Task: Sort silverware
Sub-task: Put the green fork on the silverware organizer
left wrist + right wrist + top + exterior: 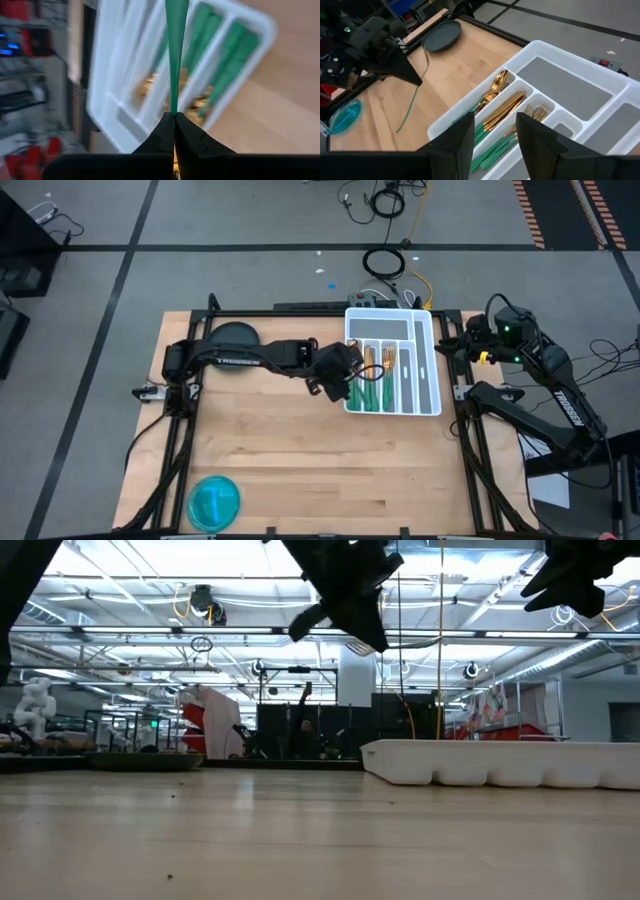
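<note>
My left gripper (pixel 338 380) hangs above the near left corner of the white tray (pixel 428 380) and is shut on one piece of silverware with a slim green handle (pixel 175 55). That same piece (pixel 409 111) dangles below the gripper in the right wrist view. Other silverware (pixel 501 116) lies in the tray's three left compartments, gold heads toward the far edge and green handles toward the near edge. My right gripper (pixel 495 135) is open and hovers above the tray's right side, touching nothing. My left gripper pinches the piece's green handle at its upper end (pixel 174 111) between the two fingertips (pixel 162 125). The fingers point down and the handle hangs at an angle to them. The piece is lifted clear and hangs tilted over the table beside the tray.
A dark round plate (pixel 232 338) sits near the far left corner. A blue round plate (pixel 214 502) lies at the near left edge. Bare wood spreads across the table's middle and near side. The tray's two right compartments (pixel 560 82) hold nothing. Cables lie beyond the far edge.
</note>
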Motion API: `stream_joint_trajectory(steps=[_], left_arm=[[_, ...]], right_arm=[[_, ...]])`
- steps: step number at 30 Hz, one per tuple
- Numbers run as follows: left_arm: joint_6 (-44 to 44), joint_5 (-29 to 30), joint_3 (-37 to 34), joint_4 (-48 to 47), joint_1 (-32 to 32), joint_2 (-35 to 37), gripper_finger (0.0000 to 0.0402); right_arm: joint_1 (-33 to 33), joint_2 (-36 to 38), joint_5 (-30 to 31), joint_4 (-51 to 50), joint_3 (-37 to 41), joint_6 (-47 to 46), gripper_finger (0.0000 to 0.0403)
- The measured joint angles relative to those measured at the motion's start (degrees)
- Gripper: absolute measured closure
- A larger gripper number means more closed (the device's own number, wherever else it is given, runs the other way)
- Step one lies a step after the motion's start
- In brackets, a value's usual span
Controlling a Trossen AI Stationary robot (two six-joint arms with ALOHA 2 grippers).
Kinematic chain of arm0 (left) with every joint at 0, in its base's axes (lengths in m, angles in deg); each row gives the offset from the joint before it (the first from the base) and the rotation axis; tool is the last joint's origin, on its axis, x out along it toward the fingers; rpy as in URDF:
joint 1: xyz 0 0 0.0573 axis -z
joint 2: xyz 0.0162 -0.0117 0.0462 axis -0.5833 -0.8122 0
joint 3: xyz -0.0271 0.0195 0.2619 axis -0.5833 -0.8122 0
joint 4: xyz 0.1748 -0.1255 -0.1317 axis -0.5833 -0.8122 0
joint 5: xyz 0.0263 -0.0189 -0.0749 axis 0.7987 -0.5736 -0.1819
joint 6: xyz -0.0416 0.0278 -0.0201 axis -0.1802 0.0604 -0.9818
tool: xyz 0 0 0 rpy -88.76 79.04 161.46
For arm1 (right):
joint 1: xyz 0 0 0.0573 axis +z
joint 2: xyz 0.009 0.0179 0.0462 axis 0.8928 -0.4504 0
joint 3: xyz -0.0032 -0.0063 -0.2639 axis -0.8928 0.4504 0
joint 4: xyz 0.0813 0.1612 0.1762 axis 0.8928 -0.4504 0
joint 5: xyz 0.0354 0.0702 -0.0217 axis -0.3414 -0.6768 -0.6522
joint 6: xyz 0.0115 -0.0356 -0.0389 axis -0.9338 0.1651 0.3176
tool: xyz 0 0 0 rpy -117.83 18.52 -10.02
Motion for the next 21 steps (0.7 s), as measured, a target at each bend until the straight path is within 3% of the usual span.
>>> stream_joint_trajectory(steps=[8, 17, 21], left_arm=[[3.46, 3.23, 2.79, 1.78, -0.38, -4.6, 0.0402], [9.91, 1.68, 16.94, 1.92, -2.39, -13.71, 0.0402], [17.27, 1.3, 22.61, 1.26, -3.91, -17.69, 0.0402]], right_arm=[[0.0, 0.0, 0.01, -1.49, 0.0, 1.02, 0.0264], [0.0, 0.0, 0.02, -1.48, 0.0, 0.97, 0.0264], [0.0, 0.0, 0.04, -1.48, 0.0, 1.01, 0.0264]])
